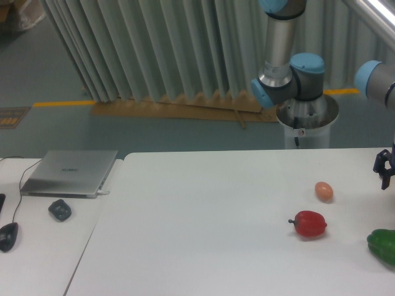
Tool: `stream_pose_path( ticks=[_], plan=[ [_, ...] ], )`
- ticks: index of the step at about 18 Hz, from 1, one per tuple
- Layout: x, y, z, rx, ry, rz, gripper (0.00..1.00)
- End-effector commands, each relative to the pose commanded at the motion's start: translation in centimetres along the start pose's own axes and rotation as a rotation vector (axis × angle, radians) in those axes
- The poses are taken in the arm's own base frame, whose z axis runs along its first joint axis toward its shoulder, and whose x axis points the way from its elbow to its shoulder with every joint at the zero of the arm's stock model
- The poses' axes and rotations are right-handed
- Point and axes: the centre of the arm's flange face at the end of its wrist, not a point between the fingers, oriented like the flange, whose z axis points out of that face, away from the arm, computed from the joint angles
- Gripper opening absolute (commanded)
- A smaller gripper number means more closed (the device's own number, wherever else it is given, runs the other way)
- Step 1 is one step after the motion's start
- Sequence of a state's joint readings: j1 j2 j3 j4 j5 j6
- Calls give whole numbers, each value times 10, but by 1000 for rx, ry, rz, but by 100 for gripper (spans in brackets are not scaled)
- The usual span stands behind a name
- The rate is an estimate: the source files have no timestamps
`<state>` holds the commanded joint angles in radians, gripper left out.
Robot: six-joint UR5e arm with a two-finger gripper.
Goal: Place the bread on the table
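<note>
The bread does not show anywhere in this view. The large white table (pixel 203 234) fills the lower part of the frame. My gripper (pixel 384 171) shows only as a dark part at the right edge, just above the table's far right side. Most of it is cut off by the frame. I cannot tell whether its jaws are open or whether it holds anything.
A pinkish-tan egg (pixel 324 191), a red pepper (pixel 310 224) and a green pepper (pixel 384 246) lie on the table's right part. On the smaller desk at left are a closed laptop (pixel 71 172), a dark grey object (pixel 60 209) and a mouse (pixel 7 235). The arm's base (pixel 305 114) stands behind the table.
</note>
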<state>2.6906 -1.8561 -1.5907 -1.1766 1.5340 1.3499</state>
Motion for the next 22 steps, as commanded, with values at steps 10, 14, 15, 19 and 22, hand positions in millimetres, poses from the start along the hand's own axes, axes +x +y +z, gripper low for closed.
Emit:
stream_pose_path(
  ticks=[10, 14, 15, 19, 22],
  plan=[
    [-52, 68, 17, -137, 19, 401, 100],
    [-95, 115, 31, -200, 56, 575, 100],
    [-96, 119, 32, -201, 61, 580, 100],
    [-112, 168, 42, -196, 92, 660, 100],
    [-122, 170, 53, -195, 101, 704, 100]
  ],
)
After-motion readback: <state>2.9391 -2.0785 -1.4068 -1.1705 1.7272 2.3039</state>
